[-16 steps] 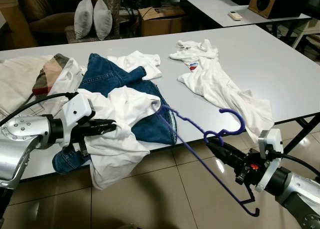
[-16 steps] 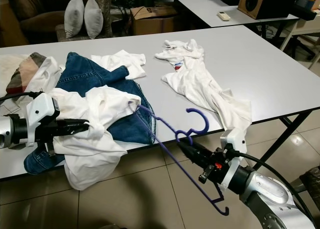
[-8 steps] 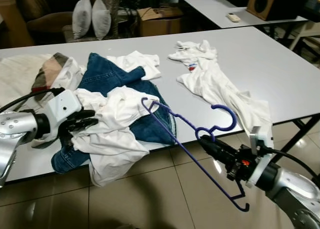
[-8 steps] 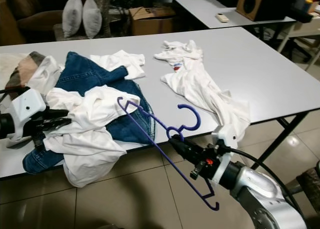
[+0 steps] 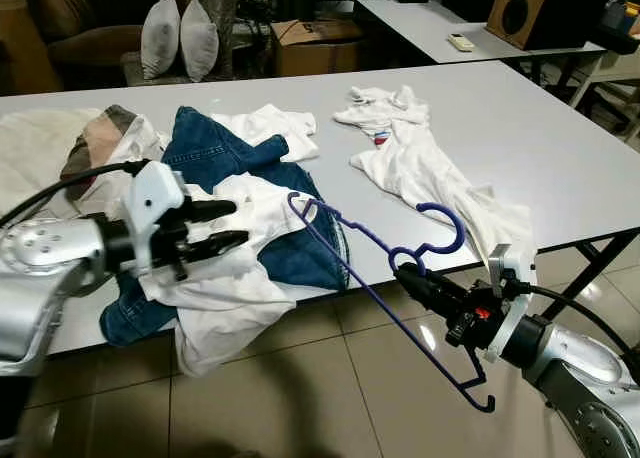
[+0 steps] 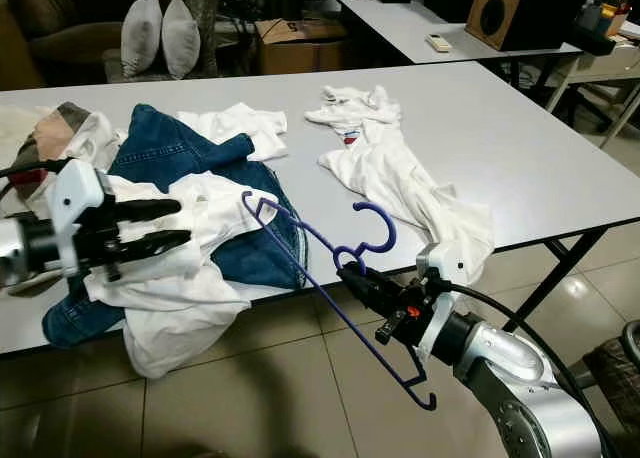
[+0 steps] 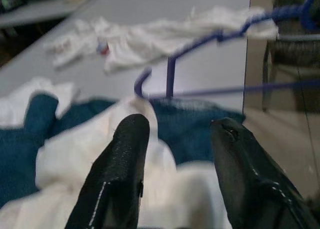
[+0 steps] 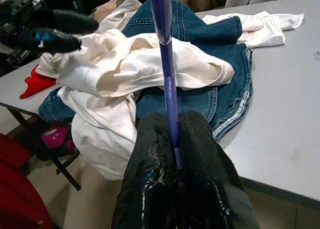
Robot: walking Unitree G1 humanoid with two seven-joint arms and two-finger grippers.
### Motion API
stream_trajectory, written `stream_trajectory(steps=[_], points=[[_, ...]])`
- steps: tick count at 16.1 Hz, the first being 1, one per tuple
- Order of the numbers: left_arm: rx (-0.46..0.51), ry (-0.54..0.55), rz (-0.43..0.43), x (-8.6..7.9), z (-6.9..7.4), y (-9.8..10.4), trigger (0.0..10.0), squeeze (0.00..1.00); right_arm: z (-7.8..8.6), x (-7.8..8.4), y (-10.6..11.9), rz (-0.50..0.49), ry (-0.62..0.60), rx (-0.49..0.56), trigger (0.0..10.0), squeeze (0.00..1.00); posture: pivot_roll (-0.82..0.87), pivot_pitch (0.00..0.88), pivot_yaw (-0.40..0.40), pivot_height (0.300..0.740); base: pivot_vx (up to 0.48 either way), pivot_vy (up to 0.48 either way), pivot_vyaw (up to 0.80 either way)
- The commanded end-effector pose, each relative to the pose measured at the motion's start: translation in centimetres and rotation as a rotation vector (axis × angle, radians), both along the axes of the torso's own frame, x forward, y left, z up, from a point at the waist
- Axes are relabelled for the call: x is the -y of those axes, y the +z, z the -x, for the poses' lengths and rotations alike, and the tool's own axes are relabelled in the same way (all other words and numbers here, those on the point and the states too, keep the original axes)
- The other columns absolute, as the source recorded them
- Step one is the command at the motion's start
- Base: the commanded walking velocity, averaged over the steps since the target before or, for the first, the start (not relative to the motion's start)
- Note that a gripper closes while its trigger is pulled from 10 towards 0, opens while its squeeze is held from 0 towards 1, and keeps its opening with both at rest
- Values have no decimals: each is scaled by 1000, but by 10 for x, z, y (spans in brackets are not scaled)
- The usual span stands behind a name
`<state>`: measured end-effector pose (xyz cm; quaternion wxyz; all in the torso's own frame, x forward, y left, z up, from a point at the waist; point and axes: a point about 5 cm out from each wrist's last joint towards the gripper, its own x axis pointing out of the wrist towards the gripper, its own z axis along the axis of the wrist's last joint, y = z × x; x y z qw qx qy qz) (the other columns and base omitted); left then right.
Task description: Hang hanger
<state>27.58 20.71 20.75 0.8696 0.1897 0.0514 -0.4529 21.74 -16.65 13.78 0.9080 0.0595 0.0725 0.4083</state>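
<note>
A blue plastic hanger (image 5: 385, 278), thin-framed with notched shoulders, is held tilted off the near edge of the counter (image 5: 540, 128), clamped at its neck in the right hand (image 5: 412, 279). Its hook curls upward; one tip reaches the white shirt (image 5: 230, 238), the other hangs over the floor.

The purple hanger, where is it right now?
The purple hanger is clamped in the right pincer off the table's front edge, on the robot's right. Its far tip pokes at the white shirt lying on the jeans.
</note>
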Motion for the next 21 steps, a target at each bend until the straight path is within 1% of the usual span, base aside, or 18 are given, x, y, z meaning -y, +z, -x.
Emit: stream_trajectory(steps=[1,2,3,4,5,6,9,10,11,12,13,14,21], points=[[56,-8,6,5,-3,6,10000,1000,-3,-1,0,27,3,6,10000,0,-38,0,-17,740,0,0,0],[46,-35,12,10,-2,6,10000,1000,-3,-1,0,27,4,6,10000,0,-39,0,-14,740,0,0,0],[-34,-94,-9,16,4,-1,10000,1000,-3,-1,0,28,3,7,10000,0,-39,0,-12,740,0,0,0],[-87,-125,-59,17,8,-9,10000,824,-3,-2,0,28,2,7,10000,0,-39,0,-8,740,0,0,0],[-135,-125,-136,14,10,-21,10000,341,-3,-1,-1,30,-1,8,10000,0,-39,0,-4,740,0,0,0],[-152,-124,-186,12,11,-28,10000,0,-2,-1,-2,31,-4,8,10000,0,-40,0,-1,740,0,0,0],[-108,-77,-249,8,4,-32,10000,0,-1,-2,-3,32,-5,8,10000,0,-41,0,2,740,0,0,0],[-107,-74,-256,7,3,-32,10000,0,0,-2,-3,33,-5,8,10000,0,-42,0,3,740,0,0,0],[-96,-69,-262,7,2,-31,8196,0,0,-2,-3,34,-6,8,10000,0,-43,0,3,740,0,0,0],[-90,-65,-265,6,1,-31,5725,0,0,-1,-3,35,-6,7,10000,0,-43,0,2,740,0,0,0],[-74,-57,-265,6,0,-31,1176,0,0,-1,-3,35,-5,7,10000,0,-43,0,2,740,0,0,0],[-62,-54,-256,6,-1,-31,0,0,0,-1,-3,36,-2,8,10000,0,-42,0,0,740,0,0,0],[-48,-44,-230,6,-2,-29,0,0,-2,-3,-3,33,6,6,10000,0,-38,0,-6,740,0,0,0]])
